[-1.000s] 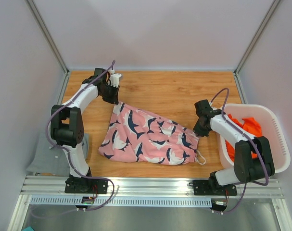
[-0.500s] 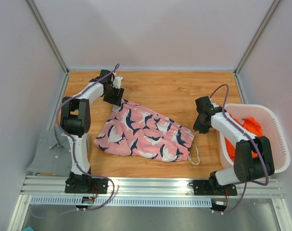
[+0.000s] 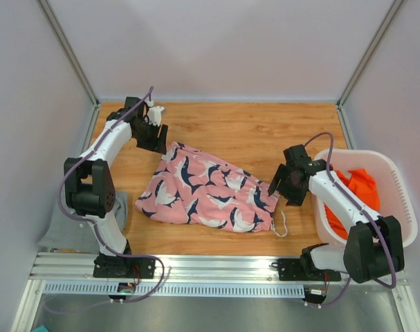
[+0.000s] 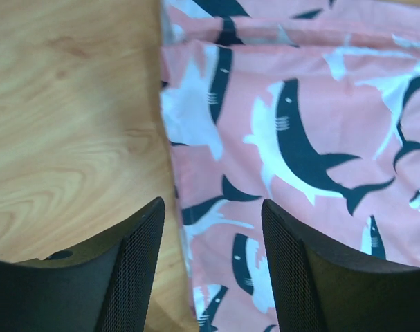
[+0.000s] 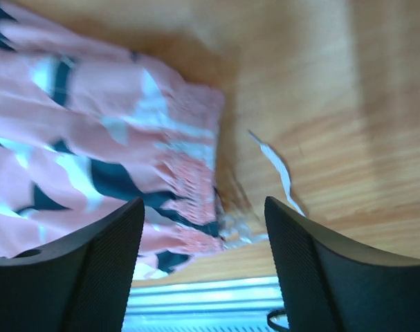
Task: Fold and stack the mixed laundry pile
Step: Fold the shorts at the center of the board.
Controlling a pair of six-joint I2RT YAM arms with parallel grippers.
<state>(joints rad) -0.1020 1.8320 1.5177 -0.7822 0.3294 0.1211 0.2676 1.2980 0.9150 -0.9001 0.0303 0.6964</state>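
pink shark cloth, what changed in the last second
The left hand and right hand both opened and let go of the pink shark cloth, which settled slack on the table. Both arms shifted only slightly, the right one nearer. The orange garment in the white basket stayed put.

The pink garment [image 3: 210,194], printed with dark-and-white sharks, lies spread mostly flat with soft wrinkles at mid-table [image 3: 265,131], slanting from far left to near right. Its white drawstring [image 3: 282,225] trails off the near right corner. The orange garment [image 3: 358,187] sits crumpled in the basket [image 3: 403,207] at right. A grey garment [image 3: 57,225] lies at the near left edge.
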